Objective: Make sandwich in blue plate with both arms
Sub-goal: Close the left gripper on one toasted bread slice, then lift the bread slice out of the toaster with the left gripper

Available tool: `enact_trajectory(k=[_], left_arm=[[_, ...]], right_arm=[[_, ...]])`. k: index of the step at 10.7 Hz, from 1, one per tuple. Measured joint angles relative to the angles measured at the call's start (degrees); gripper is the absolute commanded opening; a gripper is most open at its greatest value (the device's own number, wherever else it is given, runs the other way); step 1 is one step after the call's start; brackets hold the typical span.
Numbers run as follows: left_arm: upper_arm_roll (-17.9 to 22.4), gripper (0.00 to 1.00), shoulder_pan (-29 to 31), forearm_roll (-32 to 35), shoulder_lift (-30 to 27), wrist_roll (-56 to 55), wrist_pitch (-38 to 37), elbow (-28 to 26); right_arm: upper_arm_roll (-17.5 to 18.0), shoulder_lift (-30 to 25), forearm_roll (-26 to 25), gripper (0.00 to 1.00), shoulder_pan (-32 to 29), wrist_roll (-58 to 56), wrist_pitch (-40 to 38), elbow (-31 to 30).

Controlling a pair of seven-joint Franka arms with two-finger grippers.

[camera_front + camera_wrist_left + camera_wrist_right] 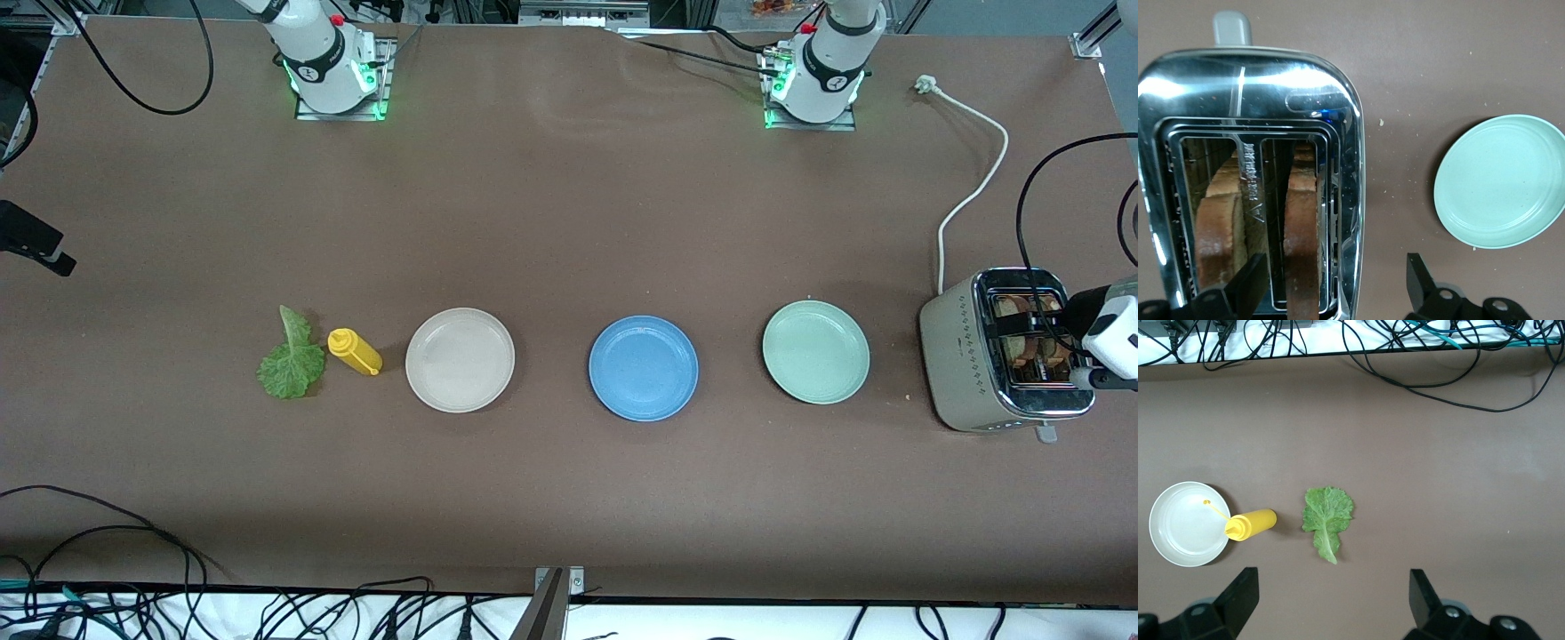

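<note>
Nothing is yet being assembled on the blue plate (643,367): both bread slices (1301,233) are sitting in the toaster (956,356) under the open left end effector (1331,283), while the lettuce (1327,520) is lying below the open, seemingly high right end effector (1331,597).

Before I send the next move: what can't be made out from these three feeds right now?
- Right gripper: mostly outside the front view; its wrist view shows only the open fingertips.
- Bread slices: lower parts hidden inside the toaster slots.
- Left gripper: over the toaster, half cut off by the front view's edge.
</note>
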Motion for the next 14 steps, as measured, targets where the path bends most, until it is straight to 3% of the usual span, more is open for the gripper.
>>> enact_trajectory(k=[1,2,4,11,14], left_arm=[[-0.01,0.34,0.00,0.00,-0.01,0.08,0.05,-0.53],[-0.01,0.16,0.00,0.46,-0.12,0.15,0.07,-1.07],[-0.04,0.01,0.00,3.27,-0.35,0.27,0.28,-1.45],[0.04,0.00,0.02,3.92,-2.36,0.27,-0.10,-1.38],[-0.37,0.00,-0.01,3.92,-6.03,0.28,-5.19,0.97]], right_arm=[[0.00,0.00,0.00,1.00,0.00,0.00,0.07,0.00],[0.00,0.00,0.00,1.00,0.00,0.00,0.09,0.00],[0.00,0.00,0.00,1.00,0.00,0.00,0.11,0.00],[0.00,0.00,0.00,1.00,0.00,0.00,0.13,0.00],[0.00,0.01,0.00,1.00,0.00,0.00,0.15,0.00]])
